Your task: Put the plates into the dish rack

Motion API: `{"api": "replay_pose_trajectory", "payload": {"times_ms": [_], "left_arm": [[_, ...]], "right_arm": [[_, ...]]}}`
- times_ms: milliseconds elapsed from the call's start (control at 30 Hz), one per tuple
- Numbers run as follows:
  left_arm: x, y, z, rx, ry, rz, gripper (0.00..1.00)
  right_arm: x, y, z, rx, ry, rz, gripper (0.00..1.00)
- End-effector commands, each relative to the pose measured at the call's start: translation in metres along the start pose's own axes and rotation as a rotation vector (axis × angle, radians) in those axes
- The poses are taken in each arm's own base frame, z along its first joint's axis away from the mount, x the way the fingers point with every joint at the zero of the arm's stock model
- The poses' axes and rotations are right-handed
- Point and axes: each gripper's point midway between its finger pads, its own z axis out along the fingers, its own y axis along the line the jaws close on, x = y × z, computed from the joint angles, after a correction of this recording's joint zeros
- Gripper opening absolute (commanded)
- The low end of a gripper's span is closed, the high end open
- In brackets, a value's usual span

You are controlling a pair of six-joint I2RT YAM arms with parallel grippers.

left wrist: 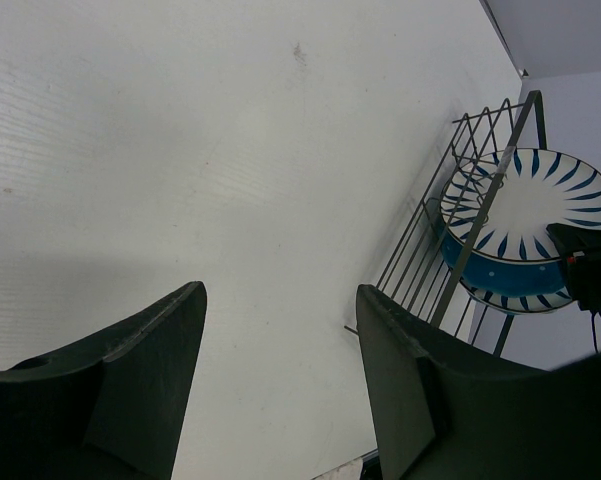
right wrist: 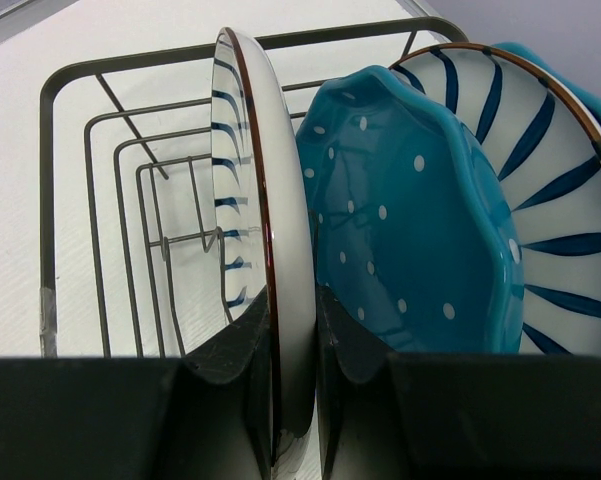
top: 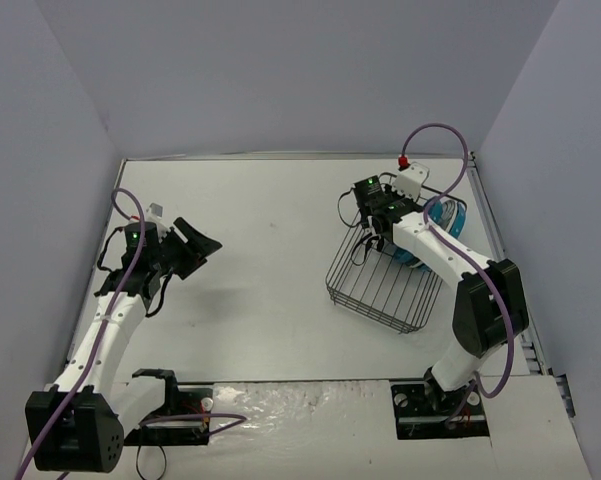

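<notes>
Our right gripper (right wrist: 292, 330) pinches the rim of a striped plate (right wrist: 242, 180), its lower edge hidden behind our fingers (right wrist: 235, 345), upright in the dish rack (right wrist: 70, 75). Alongside stand a teal dotted plate (right wrist: 400, 230), a second striped plate (right wrist: 550, 200) and a sliver of another teal plate (right wrist: 565, 68). Our left gripper (left wrist: 280, 295) hangs with fingers spread over the table (left wrist: 180, 150), well apart from the rack.
</notes>
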Motion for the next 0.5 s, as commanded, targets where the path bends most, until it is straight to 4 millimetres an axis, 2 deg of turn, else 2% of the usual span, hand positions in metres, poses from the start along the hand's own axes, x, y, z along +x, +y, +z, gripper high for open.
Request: {"api": "replay_pose_trajectory", "payload": {"times_ms": [0, 300, 467], "left_arm": [[-0.013, -0.013, -0.001, 0.048, -0.039, 0.026, 0.57], [-0.013, -0.014, -0.001, 0.048, -0.036, 0.024, 0.57], [-0.013, -0.014, -0.003, 0.048, -0.038, 0.026, 0.57]], "right_arm": [[-0.019, 0.0, 0.007, 0.026, -0.068, 0.098, 0.0], [-0.005, -0.002, 0.006, 0.008, -0.045, 0.1, 0.01], [-0.004, -0.003, 0.003, -0.003, -0.04, 0.11, 0.12]]}}
